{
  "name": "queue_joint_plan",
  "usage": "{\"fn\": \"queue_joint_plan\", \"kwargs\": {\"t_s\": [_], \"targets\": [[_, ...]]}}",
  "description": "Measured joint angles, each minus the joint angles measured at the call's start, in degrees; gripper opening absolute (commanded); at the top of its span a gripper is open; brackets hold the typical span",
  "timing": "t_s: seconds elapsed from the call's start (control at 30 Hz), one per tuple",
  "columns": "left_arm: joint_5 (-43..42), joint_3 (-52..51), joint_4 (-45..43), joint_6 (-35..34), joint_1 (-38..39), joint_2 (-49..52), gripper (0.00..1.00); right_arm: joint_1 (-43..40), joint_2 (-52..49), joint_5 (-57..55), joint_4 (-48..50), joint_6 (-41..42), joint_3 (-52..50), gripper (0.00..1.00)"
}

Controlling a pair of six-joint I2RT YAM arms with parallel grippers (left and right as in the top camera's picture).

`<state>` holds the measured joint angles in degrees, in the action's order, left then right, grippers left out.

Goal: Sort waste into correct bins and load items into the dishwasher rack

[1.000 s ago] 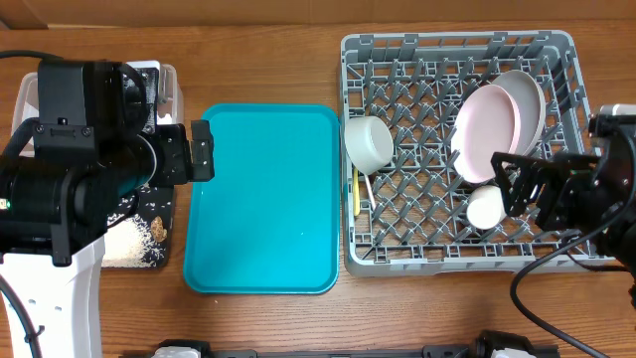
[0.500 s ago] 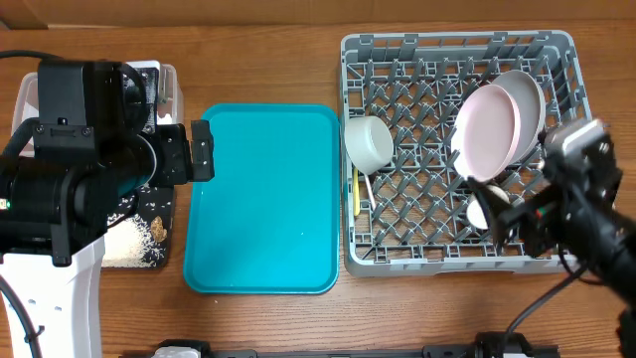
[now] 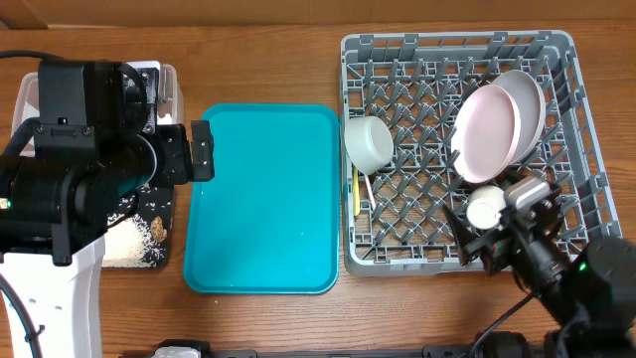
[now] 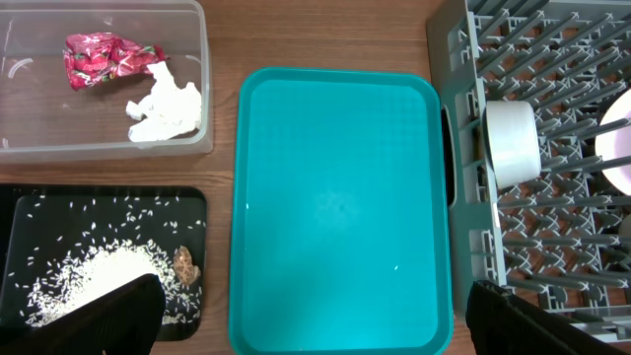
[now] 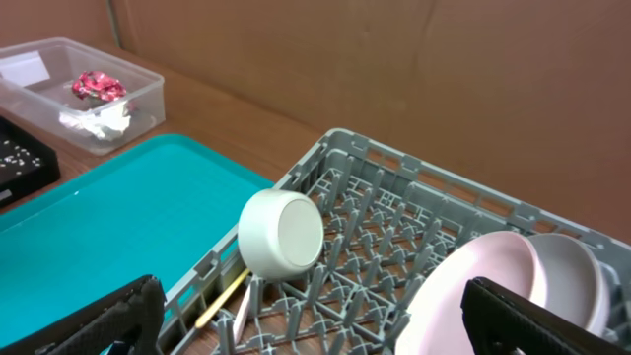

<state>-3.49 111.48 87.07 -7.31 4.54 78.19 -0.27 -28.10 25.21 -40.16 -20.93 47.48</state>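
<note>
Pink plate [image 3: 485, 131] and white plate [image 3: 531, 99] lean on edge between the dishwasher rack [image 3: 417, 42] pegs, which prop them upright; wrapper [image 4: 99, 57] and napkin [image 4: 164, 106] sit in the clear tub [image 4: 99, 148]; left gripper [image 4: 314, 286] and right gripper [image 5: 311, 286] gape, empty

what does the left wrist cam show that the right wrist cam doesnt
Only left wrist: the heap of white rice and the brown scrap on the black tray. Only right wrist: the white plate behind the pink plate, and the brown wall. Both: the clear tub, red wrapper, napkin, teal tray, bowl and grey rack.
</note>
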Motion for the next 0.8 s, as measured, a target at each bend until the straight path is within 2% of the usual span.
{"fn": "queue_joint_plan", "kwargs": {"t_s": [0.3, 0.47, 0.8], "targets": [[0.0, 0.0, 0.0, 0.0, 0.0, 0.0, 1.0, 2.56, 13.03, -0.02, 10.62, 1.31, -16.96, 1.0], [0.0, 0.0, 0.0, 0.0, 0.0, 0.0, 1.0, 4.42, 19.61, -1.9, 15.26, 5.62, -26.8, 1.0], [0.0, 0.0, 0.0, 0.0, 0.0, 0.0, 1.0, 5.18, 27.19, -3.34, 24.83, 8.24, -40.26, 1.0]]}}
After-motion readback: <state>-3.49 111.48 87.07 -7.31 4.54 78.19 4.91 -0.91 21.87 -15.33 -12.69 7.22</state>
